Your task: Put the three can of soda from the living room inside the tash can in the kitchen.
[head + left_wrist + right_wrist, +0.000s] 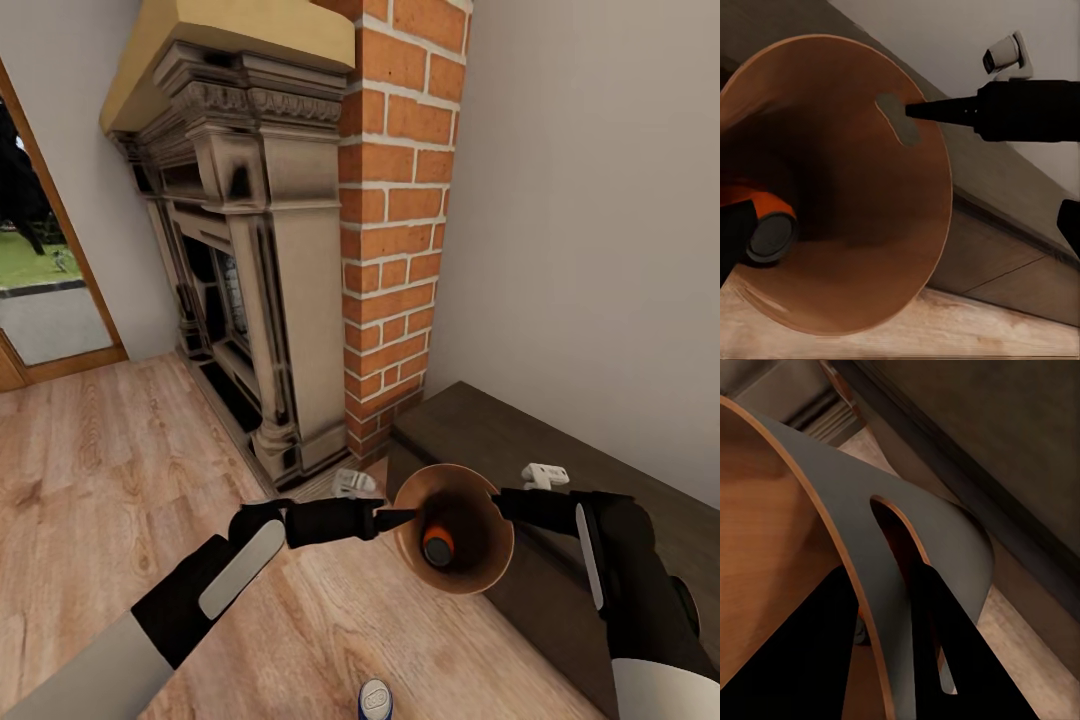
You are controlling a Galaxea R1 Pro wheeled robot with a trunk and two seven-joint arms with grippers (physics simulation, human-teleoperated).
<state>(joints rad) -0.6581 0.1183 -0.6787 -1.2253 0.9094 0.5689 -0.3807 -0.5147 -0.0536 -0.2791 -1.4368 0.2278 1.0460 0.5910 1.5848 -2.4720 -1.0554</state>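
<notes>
the right gripper clenches the rim of the tash can, tilted beside the fireplace with an orange can inside, which may roll out; the left gripper is open.

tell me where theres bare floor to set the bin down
Open wood floor left of the left arm, toward the glass door. Crowded around the bin: both grippers, the dark cabinet, and a blue can near the bottom edge.
</notes>
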